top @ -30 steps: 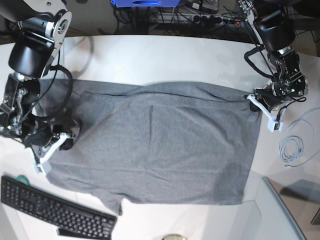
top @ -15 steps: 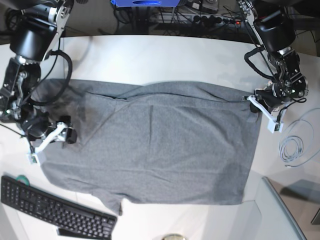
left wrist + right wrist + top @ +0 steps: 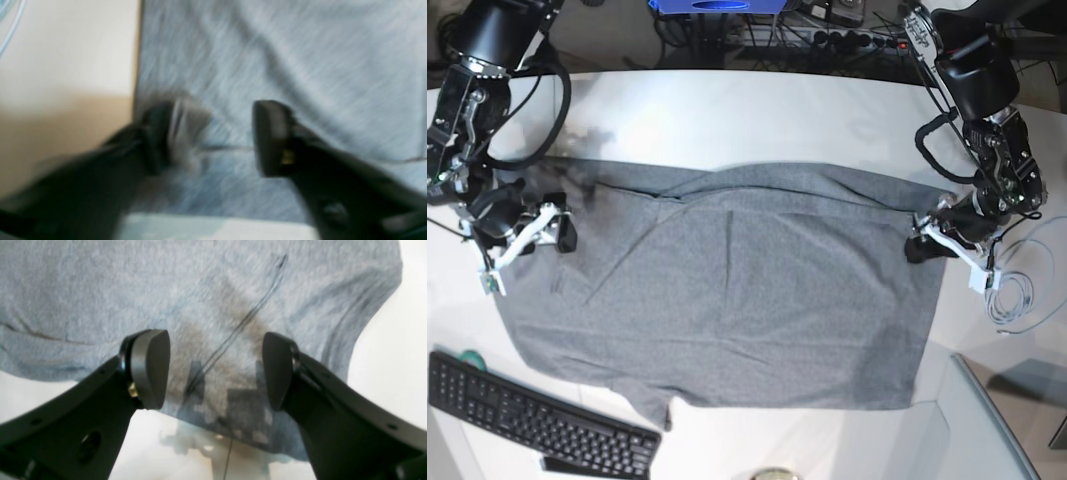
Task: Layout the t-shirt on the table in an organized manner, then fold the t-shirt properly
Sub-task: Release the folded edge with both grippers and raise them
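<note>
The heather-grey t-shirt (image 3: 747,290) lies spread flat on the white table (image 3: 747,110), its long side running left to right. My right gripper (image 3: 524,247) hovers open at the shirt's left end. From its wrist camera the right gripper (image 3: 213,370) has both fingers wide apart above the t-shirt (image 3: 200,290), holding nothing. My left gripper (image 3: 947,250) is at the shirt's right edge. In the blurred left wrist view the left gripper (image 3: 213,140) also stands open over the t-shirt (image 3: 300,50) beside the bare table (image 3: 66,50).
A black keyboard (image 3: 537,425) lies at the front left corner. A coiled pale cable (image 3: 1012,295) rests right of the shirt. A grey panel (image 3: 1002,425) juts in at the front right. Cables and a power strip (image 3: 827,38) run behind the table's far edge.
Both grippers have opened and let go of the shirt. The right gripper has moved up and away from the front edge; the left one has shifted slightly down and inward. The shirt's left end lies wider.
</note>
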{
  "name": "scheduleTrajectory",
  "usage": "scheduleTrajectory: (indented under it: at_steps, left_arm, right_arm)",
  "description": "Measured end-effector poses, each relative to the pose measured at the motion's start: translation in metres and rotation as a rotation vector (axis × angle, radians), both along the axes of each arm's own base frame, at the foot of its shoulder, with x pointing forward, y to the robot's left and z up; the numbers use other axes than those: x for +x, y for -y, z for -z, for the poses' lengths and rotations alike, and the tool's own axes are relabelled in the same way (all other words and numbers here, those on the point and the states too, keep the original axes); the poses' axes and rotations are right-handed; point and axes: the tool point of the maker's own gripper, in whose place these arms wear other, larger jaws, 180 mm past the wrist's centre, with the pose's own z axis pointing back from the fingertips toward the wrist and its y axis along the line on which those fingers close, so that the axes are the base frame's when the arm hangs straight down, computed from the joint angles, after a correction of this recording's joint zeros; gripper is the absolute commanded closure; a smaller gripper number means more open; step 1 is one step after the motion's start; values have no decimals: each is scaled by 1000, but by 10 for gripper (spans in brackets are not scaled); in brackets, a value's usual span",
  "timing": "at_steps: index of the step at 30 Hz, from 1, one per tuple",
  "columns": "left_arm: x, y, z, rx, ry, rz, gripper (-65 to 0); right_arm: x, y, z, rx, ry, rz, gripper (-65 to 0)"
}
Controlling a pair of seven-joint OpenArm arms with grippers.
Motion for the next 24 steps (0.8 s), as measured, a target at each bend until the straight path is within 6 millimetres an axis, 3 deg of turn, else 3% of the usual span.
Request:
scheduleTrajectory:
  at_steps: [3, 8, 10, 14, 16, 20, 24]
  left_arm:
    - [7, 3, -5, -18, 17, 1, -566]
    - [12, 1, -28, -20, 103, -7, -571]
    - [-7, -6, -34, 1, 125, -1, -571]
    - [-79, -35, -3, 18, -4, -75, -571]
    - [-99, -51, -1, -8, -7, -155, -571]
    - [-99, -81, -8, -44, 88, -287, -569]
    - [-93, -48, 7, -69, 77, -180, -569]
  right_arm:
    - [-11, 0, 8, -1, -26, -5, -408]
    - [-33, -9, 13, -11, -31, -95, -389]
    - [-45, -7, 10, -35, -28, -96, -374]
    - [-59, -16, 2, -30, -11, -81, -372]
    - [-57, -23, -3, -1, 26, -67, -372]
    - [-58, -16, -3, -23, 20, -67, -372]
    - [-58, -20, -2, -11, 21, -65, -372]
